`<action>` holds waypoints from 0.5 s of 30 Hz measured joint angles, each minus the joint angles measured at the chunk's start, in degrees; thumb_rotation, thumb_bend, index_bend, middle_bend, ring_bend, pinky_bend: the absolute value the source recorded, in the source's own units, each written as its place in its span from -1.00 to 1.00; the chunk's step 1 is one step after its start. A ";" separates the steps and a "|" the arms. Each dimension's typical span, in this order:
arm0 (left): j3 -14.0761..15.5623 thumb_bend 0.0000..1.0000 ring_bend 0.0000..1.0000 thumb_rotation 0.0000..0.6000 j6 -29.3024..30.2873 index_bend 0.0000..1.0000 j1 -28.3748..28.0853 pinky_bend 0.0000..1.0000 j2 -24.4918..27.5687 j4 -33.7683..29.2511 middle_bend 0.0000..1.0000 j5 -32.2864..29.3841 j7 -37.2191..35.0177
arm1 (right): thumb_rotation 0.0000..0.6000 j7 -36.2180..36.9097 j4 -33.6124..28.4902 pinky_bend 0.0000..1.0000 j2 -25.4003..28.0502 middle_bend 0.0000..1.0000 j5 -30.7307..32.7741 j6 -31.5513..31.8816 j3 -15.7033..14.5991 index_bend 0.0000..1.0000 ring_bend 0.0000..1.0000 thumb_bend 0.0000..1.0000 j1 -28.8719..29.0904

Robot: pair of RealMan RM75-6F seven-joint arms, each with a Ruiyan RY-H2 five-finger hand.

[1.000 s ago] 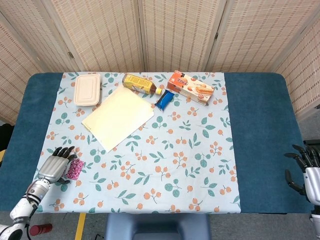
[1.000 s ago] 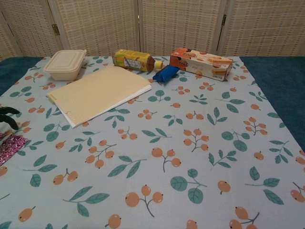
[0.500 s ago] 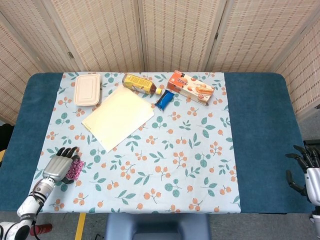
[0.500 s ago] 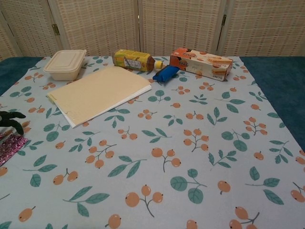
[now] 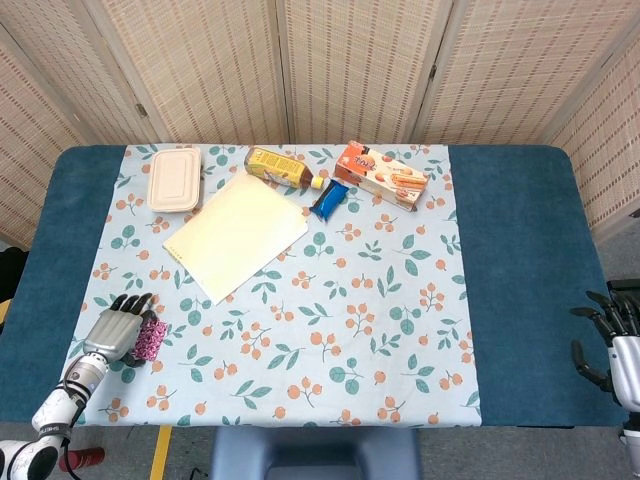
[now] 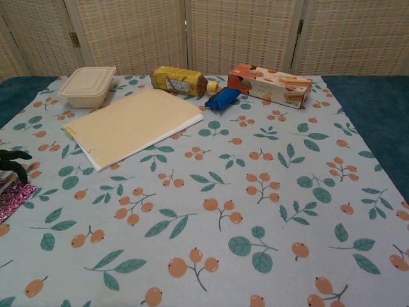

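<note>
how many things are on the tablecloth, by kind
Lidded food container: 1
Drink bottle lying on its side: 1
Snack box: 1
Blue packet: 1
Cream notepad: 1
Shiny pink packet beside the left hand: 1
Total: 6

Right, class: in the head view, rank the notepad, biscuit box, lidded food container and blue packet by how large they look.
1. notepad
2. biscuit box and food container: too alike to rank
3. blue packet
</note>
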 measured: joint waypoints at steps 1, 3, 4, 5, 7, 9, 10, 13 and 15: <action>-0.03 -0.79 -1.00 1.00 0.22 -0.36 0.03 -1.00 -0.10 0.14 -1.00 0.11 -0.11 | 1.00 0.00 0.01 -1.00 -0.02 -0.66 -0.02 0.01 -0.01 -0.40 -1.00 -0.01 0.00; -0.12 -0.79 -1.00 1.00 0.78 -0.33 0.13 -1.00 -0.31 0.46 -1.00 0.44 -0.54 | 1.00 -0.01 -0.05 -1.00 -0.03 -0.66 -0.11 0.07 -0.01 -0.40 -1.00 -0.01 0.00; -0.14 -0.79 -1.00 1.00 0.92 -0.31 0.18 -1.00 -0.33 0.50 -1.00 0.58 -0.78 | 1.00 -0.01 -0.07 -1.00 -0.03 -0.66 -0.12 0.11 -0.01 -0.40 -1.00 -0.01 -0.02; -0.15 -0.79 -1.00 1.00 1.09 -0.30 0.23 -1.00 -0.31 0.52 -1.00 0.76 -1.01 | 1.00 0.00 -0.08 -1.00 -0.02 -0.65 -0.12 0.17 0.00 -0.40 -1.00 -0.01 -0.05; -0.14 -0.79 -1.00 1.00 1.55 -0.28 0.37 -1.00 -0.12 0.50 -1.00 1.17 -1.40 | 1.00 0.05 -0.05 -1.00 0.00 -0.65 -0.17 0.29 0.02 -0.40 -1.00 -0.01 -0.09; -0.13 -0.79 -1.00 1.00 1.81 -0.27 0.47 -1.00 0.21 0.30 -1.00 1.35 -1.63 | 1.00 0.08 -0.02 -1.00 0.03 -0.66 -0.24 0.38 0.03 -0.40 -1.00 -0.01 -0.11; -0.12 -0.79 -1.00 1.00 1.96 -0.27 0.52 -1.00 0.38 0.15 -1.00 1.42 -1.66 | 1.00 0.11 -0.03 -1.00 0.05 -0.66 -0.27 0.43 0.04 -0.40 -1.00 -0.01 -0.12; -0.05 -0.79 -1.00 1.00 2.58 -0.27 0.73 -1.00 1.23 -0.63 -1.00 1.71 -1.63 | 1.00 0.19 -0.03 -1.00 0.13 -0.66 -0.32 0.57 0.08 -0.40 -1.00 -0.01 -0.16; -0.01 -0.79 -1.00 1.00 3.30 -0.27 0.95 -1.00 2.08 -1.38 -1.00 1.98 -1.57 | 1.00 0.20 -0.05 -1.00 0.16 -0.65 -0.36 0.59 0.12 -0.40 -1.00 -0.01 -0.13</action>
